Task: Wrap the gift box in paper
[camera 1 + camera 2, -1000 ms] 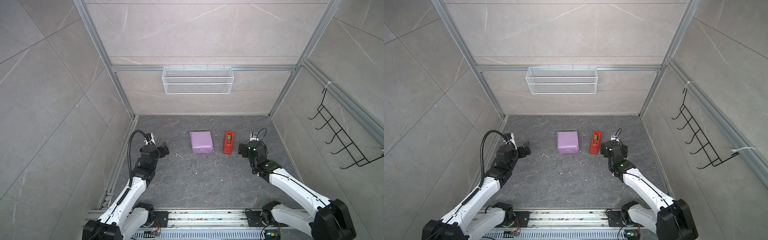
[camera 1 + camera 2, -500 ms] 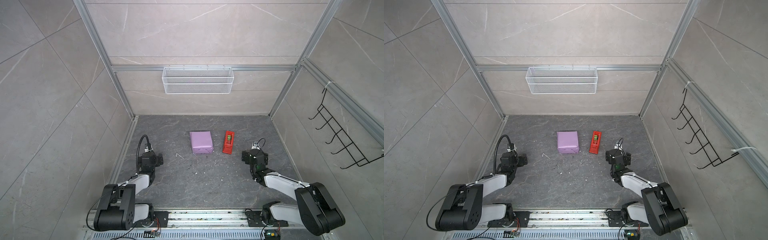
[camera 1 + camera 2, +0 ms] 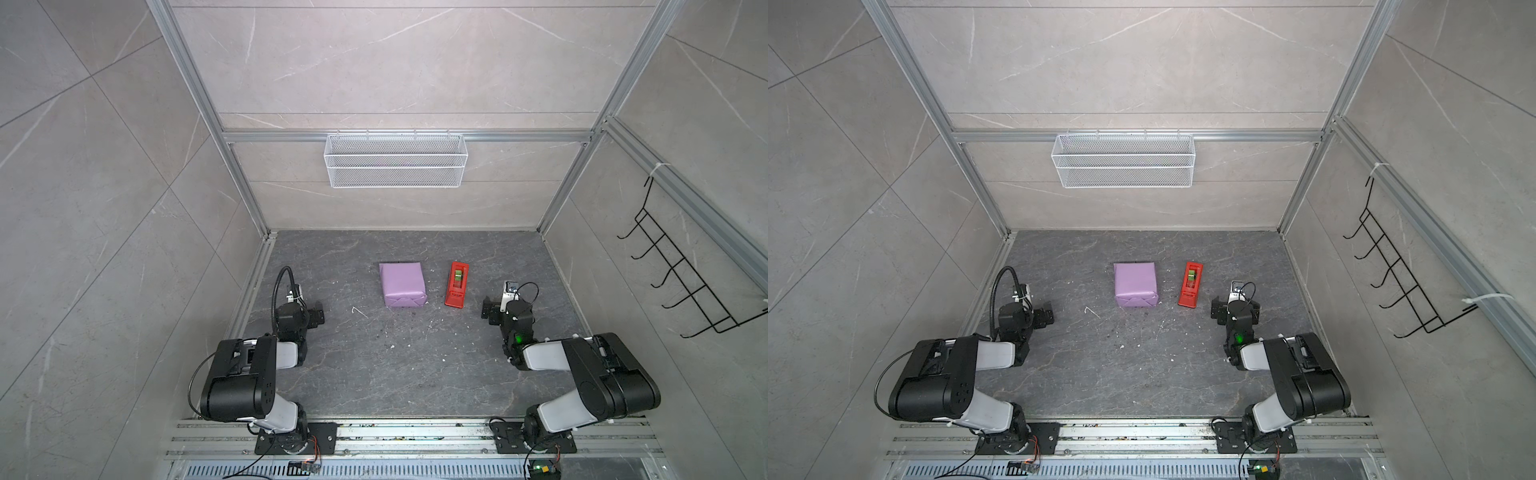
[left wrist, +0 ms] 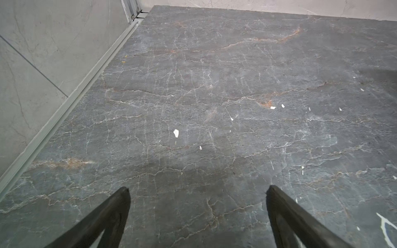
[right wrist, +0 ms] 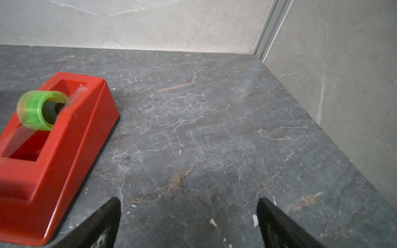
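Arms [image 3: 245, 374] [image 3: 598, 370] retracted; paper [image 3: 402, 284] seemingly encloses gift box; dispenser [image 3: 456, 286] holds green tape [image 5: 35, 110].

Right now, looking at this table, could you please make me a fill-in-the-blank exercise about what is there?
1. The wrapped gift box looks ____ in colour.
2. In both top views, the red tape dispenser lies to the ____ of it.
3. The dispenser carries a ____ roll.
4. The left tool and the right tool stand ____, holding nothing.
Missing words: purple; right; green; open.
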You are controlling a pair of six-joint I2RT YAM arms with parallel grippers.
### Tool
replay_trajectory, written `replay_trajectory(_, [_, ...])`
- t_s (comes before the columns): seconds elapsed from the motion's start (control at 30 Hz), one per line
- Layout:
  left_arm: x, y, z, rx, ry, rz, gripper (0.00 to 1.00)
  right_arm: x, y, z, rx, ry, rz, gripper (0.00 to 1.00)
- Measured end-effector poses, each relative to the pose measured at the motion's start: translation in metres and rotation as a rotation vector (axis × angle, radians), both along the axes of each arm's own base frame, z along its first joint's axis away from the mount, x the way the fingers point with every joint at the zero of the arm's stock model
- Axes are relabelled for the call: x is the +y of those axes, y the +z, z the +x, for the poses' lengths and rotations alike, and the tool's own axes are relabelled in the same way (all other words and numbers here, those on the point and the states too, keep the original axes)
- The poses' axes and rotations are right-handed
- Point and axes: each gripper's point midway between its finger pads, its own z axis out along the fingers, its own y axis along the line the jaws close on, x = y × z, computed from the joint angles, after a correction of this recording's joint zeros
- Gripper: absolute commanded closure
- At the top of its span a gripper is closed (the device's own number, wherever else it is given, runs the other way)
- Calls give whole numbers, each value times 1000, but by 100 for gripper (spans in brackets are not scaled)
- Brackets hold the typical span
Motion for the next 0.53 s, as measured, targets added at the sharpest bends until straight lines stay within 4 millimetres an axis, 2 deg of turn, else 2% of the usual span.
replay_trajectory(0.53, [-2, 1, 1, -6, -13, -6, 0, 3, 2, 1, -9, 14, 7, 1])
